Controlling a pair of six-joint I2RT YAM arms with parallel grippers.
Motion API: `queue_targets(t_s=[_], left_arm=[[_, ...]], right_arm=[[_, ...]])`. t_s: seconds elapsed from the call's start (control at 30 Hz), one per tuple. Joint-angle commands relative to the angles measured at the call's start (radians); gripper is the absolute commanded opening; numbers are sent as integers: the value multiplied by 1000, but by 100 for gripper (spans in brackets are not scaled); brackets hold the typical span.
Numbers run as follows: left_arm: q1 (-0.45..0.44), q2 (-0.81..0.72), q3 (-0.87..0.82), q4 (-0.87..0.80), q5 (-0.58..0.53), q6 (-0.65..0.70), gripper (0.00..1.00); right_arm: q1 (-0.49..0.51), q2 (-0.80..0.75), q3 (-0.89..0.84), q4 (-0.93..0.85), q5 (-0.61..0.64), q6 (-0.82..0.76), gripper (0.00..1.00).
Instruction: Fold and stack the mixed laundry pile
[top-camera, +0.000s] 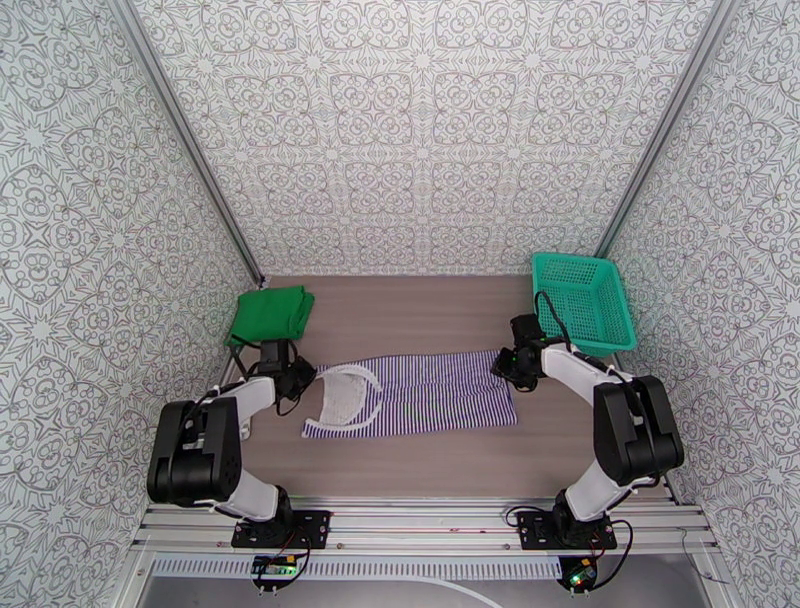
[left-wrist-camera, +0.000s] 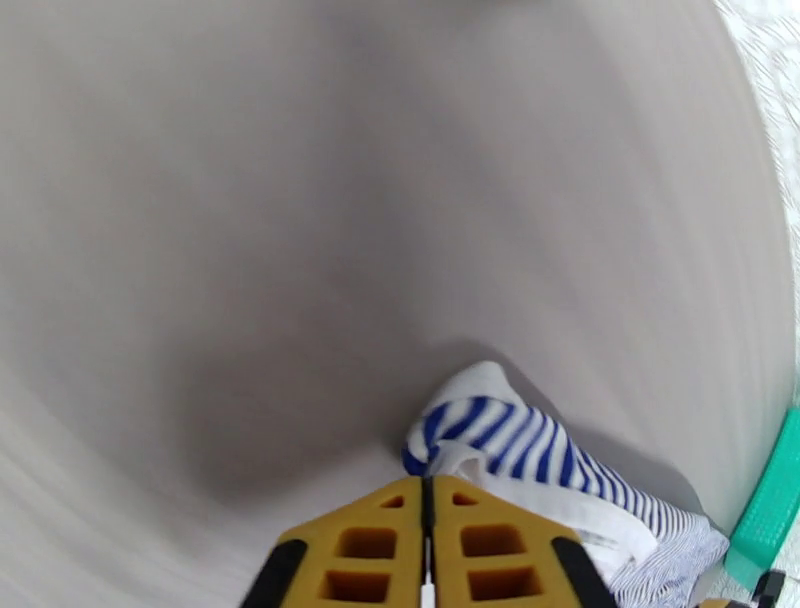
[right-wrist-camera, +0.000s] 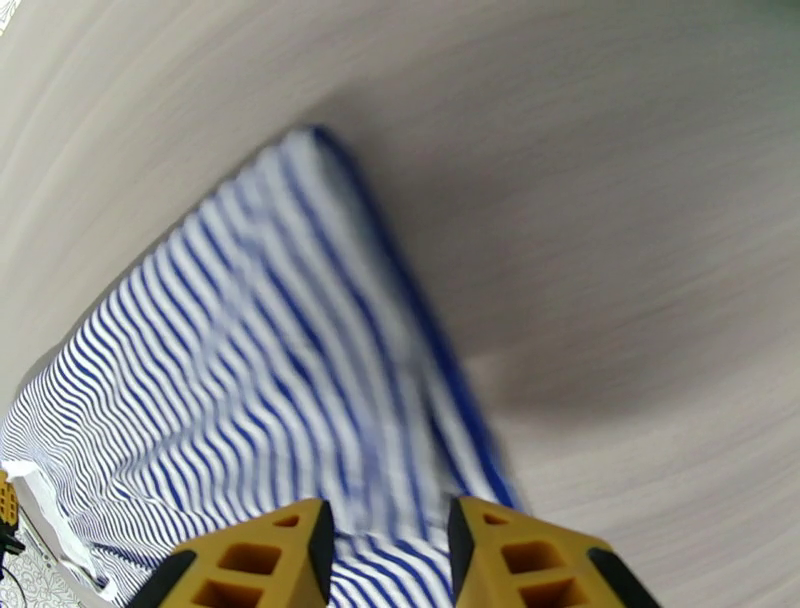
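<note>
Left gripper: jaws almost together, pinching a bunched strap of the striped sleeveless top; right gripper: jaws part-open, straddling its hem; green T-shirt: folded, far-left on table; top lies mid-table in a long strip, sides folded in; its further folding and stacking remain.

surface: pale wood-grain table | landmark: striped sleeveless top folded into a long strip mid-table, white-trimmed neck end at left | beyond the top's left end: green T-shirt, folded, apart from it | beyond the top's right end: teal mesh basket, near its corner
</note>
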Motion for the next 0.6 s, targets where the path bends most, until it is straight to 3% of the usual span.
queue_targets(t_s=[0.0, 0.03, 0.1, 0.17, 0.3, 0.43, 0.57], left_arm=[[33, -43, 9, 32, -16, 11, 34], [36, -55, 18, 22, -13, 22, 44], [40, -71, 45, -8, 1, 40, 47], [36, -87, 69, -39, 11, 54, 41], [-13, -133, 116, -95, 5, 68, 21], [-103, -104, 178, -105, -15, 89, 21], [-141, 63, 271, -86, 65, 106, 21]], right_arm=[[3, -35, -2, -30, 3, -22, 37], [3, -37, 1, -34, 1, -25, 37], [3, -37, 4, -40, -3, -30, 37], [3, -37, 10, -44, -8, -32, 37], [16, -29, 23, -47, -40, -36, 36], [64, 20, 69, -57, -49, -45, 35], [96, 94, 106, -36, -68, -38, 35]])
